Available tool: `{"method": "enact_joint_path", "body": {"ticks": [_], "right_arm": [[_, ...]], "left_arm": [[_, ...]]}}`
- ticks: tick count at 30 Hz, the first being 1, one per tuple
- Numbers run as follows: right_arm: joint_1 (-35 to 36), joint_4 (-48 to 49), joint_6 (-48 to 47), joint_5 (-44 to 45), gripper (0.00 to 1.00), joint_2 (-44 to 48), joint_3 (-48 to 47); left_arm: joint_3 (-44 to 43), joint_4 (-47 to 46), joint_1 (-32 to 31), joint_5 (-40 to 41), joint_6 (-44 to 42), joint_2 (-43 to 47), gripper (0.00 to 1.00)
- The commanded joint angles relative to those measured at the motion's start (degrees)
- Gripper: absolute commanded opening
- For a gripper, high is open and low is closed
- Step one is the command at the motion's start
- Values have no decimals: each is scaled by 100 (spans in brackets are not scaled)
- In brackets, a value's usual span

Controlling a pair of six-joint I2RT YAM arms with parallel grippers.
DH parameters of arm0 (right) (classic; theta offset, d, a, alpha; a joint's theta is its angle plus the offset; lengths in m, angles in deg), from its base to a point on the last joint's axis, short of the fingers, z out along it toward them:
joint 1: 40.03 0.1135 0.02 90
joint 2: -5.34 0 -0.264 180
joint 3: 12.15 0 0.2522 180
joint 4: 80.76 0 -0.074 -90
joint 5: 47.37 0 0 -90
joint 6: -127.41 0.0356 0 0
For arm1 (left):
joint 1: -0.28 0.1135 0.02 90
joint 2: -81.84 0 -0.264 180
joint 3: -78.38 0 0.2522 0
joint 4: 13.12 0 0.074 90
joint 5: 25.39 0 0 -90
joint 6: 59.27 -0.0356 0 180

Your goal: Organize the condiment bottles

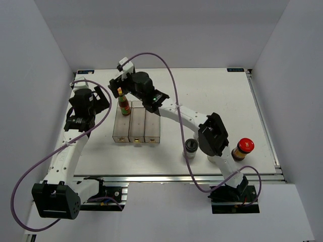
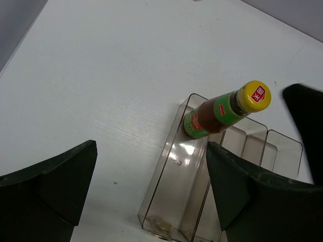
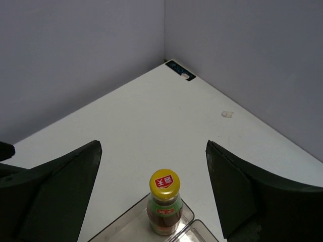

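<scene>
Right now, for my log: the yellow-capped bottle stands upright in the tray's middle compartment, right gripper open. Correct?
No: the top external view shows the yellow-capped bottle upright in the left compartment of the tray, right gripper open.

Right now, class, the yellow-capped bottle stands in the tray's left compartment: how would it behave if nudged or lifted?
The yellow-capped bottle is tall and slim on a small base, so a nudge near the cap would probably tip it. The tray wall beside it might catch it. Its smooth body could slip in a loose grip.

A clear three-compartment tray sits left of centre on the white table.
</scene>
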Motion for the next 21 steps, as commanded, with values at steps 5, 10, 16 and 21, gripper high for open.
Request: {"method": "enact_joint_path", "body": {"ticks": [5,10,16,21], "right_arm": [[-45,-488,-98,991,89,1695,849],[-728,-1560,577,1809,89,3153,2035],[-2285,-2739,1922,1422,89,5078,4082],[-3138,-3319,2371,2204,89,6250,5191]], "left_arm": [[-143,72,-25,-225,-34,458,98],[-169,-287,-34,-1862,-314,520,98],[-546,-709,-1242,-2564,-954,107,98],[-1433,-763,-2748,-2966,-1878,-1208,98]]}}
